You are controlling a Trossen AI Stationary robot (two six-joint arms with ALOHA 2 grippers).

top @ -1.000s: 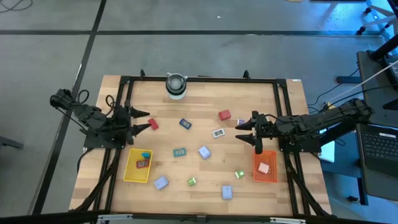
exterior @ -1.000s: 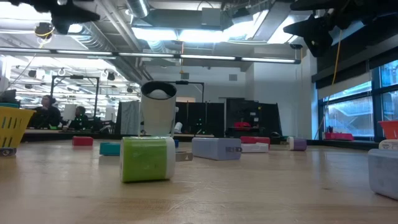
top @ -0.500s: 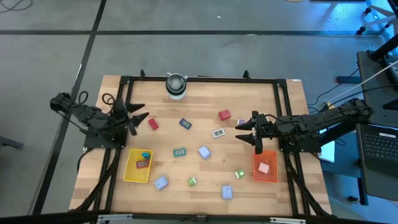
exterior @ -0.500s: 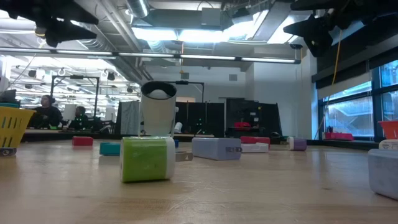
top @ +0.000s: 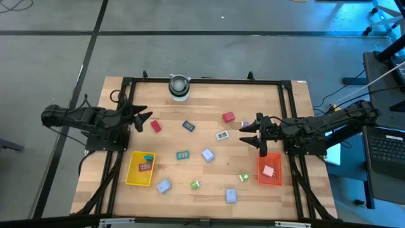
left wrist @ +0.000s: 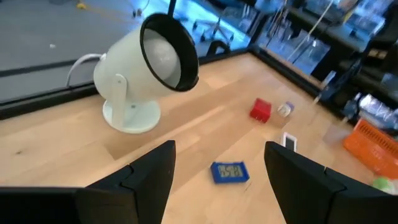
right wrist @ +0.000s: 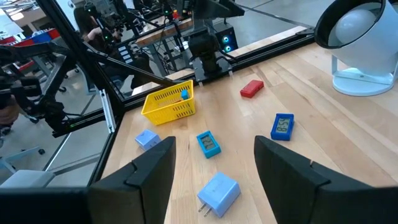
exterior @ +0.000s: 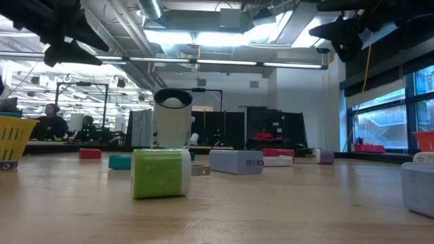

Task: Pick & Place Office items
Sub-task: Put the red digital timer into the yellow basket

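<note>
**Both end effectors open and empty above the table**

The left end effector (top: 144, 120) hangs over the table's (top: 202, 95) left edge with its two fingers spread wide, holding nothing and touching nothing. A red block (top: 155, 126) lies just beside its fingertips. In the left wrist view the fingers (left wrist: 149, 171) frame a blue packet (left wrist: 229, 172), with a second red block (left wrist: 260, 110) and the white lamp (left wrist: 146, 68) farther off.

The right end effector (top: 252, 134) is over the table's right side, also wide open and empty. It sits just above the orange tray (top: 269, 170), which holds a pink block (top: 268, 170). Its wrist view shows a lavender block (right wrist: 218, 191) close ahead between the fingers (right wrist: 152, 165), a teal packet (right wrist: 208, 143) beyond it, and the yellow tray (right wrist: 169, 102) at the far side.

The other items lie scattered on the table: a white packet (top: 221, 135) between the two end effectors, a green block (top: 195, 184) and a green-and-lavender piece (top: 243, 178) toward the near edge, and two more lavender blocks (top: 164, 185) (top: 230, 196) there. The yellow tray holds a red item (top: 145, 166) and a small blue one (top: 149, 157). In the low view the green block stands close, upright on the table.
</note>
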